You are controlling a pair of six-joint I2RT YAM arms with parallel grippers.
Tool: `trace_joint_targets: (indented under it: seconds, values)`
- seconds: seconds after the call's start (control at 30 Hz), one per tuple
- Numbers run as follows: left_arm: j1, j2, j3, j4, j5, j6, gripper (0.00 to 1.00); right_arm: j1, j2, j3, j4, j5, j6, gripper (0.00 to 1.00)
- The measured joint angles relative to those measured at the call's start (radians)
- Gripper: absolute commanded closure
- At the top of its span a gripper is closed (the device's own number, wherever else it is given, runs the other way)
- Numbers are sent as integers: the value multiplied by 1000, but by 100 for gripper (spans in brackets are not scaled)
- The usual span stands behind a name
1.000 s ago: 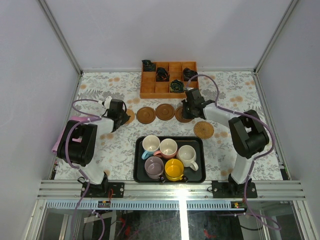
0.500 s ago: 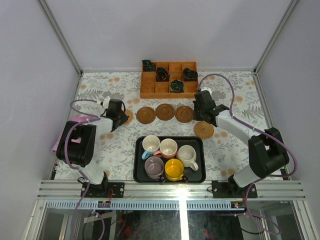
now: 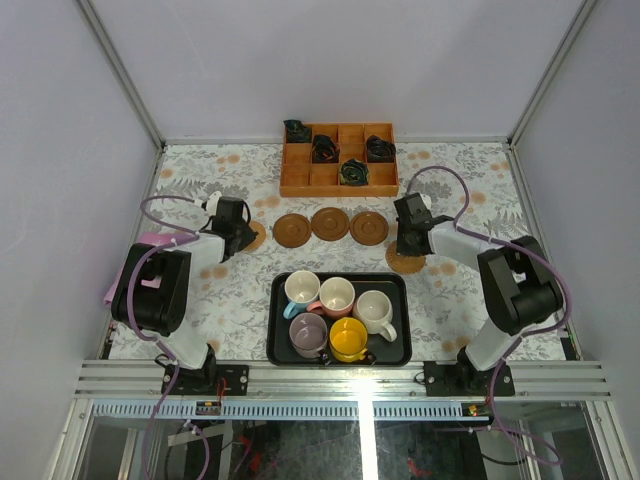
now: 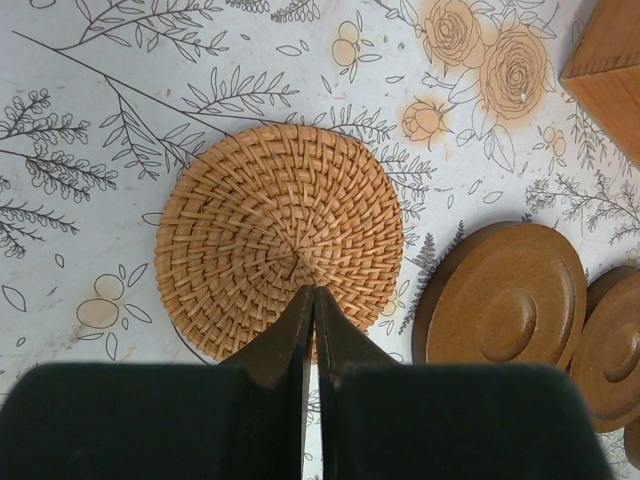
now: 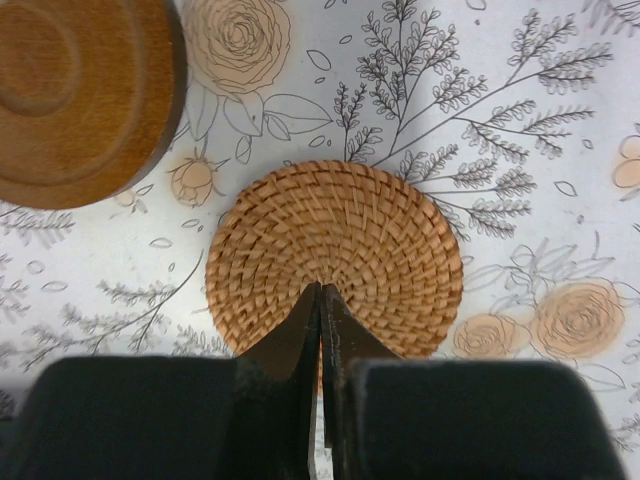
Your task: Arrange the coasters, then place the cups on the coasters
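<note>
Right wrist: closed right pincer [image 5: 320, 292] over tan coaster [image 5: 340, 235] (dark coaster [image 5: 70, 90] nearby).

black tray [image 3: 396, 284], orange grid box [image 3: 335, 190], floral tablecloth [image 3: 232, 300]

arms [image 3: 150, 290]: black joints, white links | cables [image 3: 437, 168]: mauve | left gripper [image 4: 313, 295]: black, tapered

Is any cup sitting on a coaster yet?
No, all five cups sit inside the black tray, and the coasters on the table carry nothing.
</note>
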Motion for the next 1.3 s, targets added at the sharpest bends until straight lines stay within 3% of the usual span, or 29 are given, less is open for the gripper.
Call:
trace_joint_targets:
  seconds: [0.43,1.3]
  values:
    - [1,32,5,38,5,18,100,-139,147,137,98,0,35,100]
    - [11,104,81,48,-26,28,100,-164,229,222,156,0,16,100]
